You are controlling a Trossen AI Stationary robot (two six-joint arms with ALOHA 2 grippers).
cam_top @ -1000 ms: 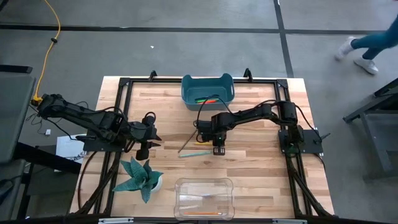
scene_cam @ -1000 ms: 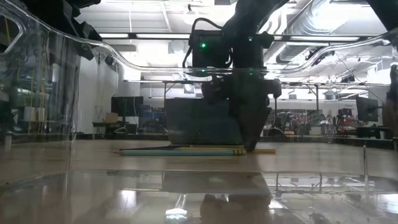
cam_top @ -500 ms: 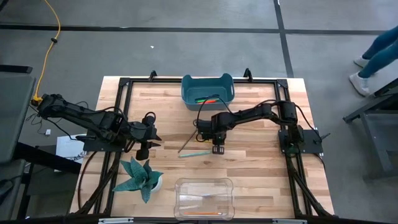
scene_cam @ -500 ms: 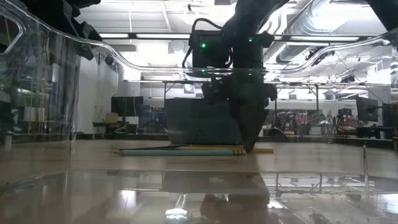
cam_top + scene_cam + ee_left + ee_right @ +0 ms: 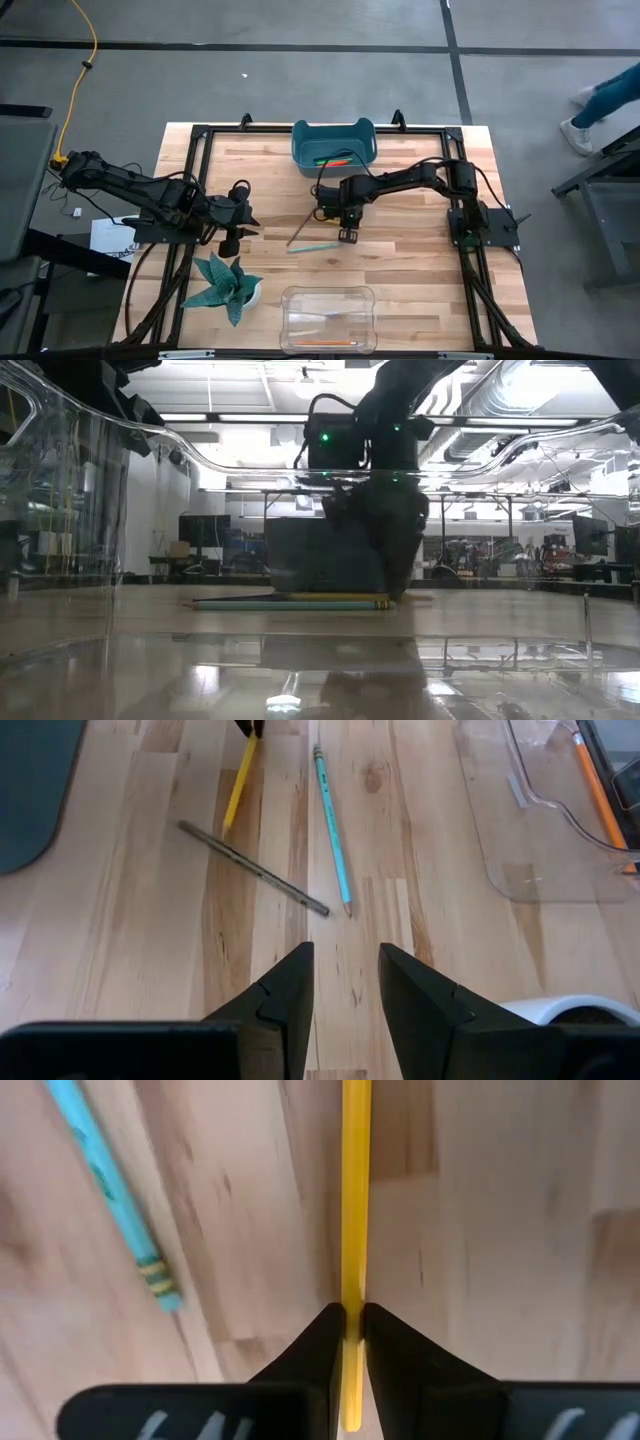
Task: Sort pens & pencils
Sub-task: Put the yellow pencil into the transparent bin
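My right gripper [image 5: 346,236] points down at mid-table, shut on a thin yellow pencil [image 5: 354,1190]. Beside it on the wood lie a teal pencil [image 5: 312,247] and a dark pencil [image 5: 299,231], both also in the left wrist view, teal [image 5: 332,825] and dark [image 5: 255,870]. The blue bin [image 5: 334,150] at the far edge holds the green and red pens [image 5: 333,160]. An orange pencil [image 5: 598,782] lies in the clear tray [image 5: 328,318] at the near edge. My left gripper [image 5: 228,246] waits open at the left. My right gripper pinches the yellow pencil between its two fingers [image 5: 325,1342], on the shaft [image 5: 353,1295] close to one end. The fingers come from above, pointing down, and lie across the pencil. The pencil stays level just over the wood; whether it is clear of the table I cannot tell.
A potted plant [image 5: 228,285] stands near the front left, close to my left gripper. The black frame rail [image 5: 200,135] runs round the table. Bare wood lies between the clear tray and the loose pencils. A person's legs [image 5: 600,95] pass on the floor beyond the table's right.
My right gripper has rolled a little about its downward line, with the yellow pencil turning with it. The teal and dark pencils have stayed where they were. The person has walked on beyond the table.
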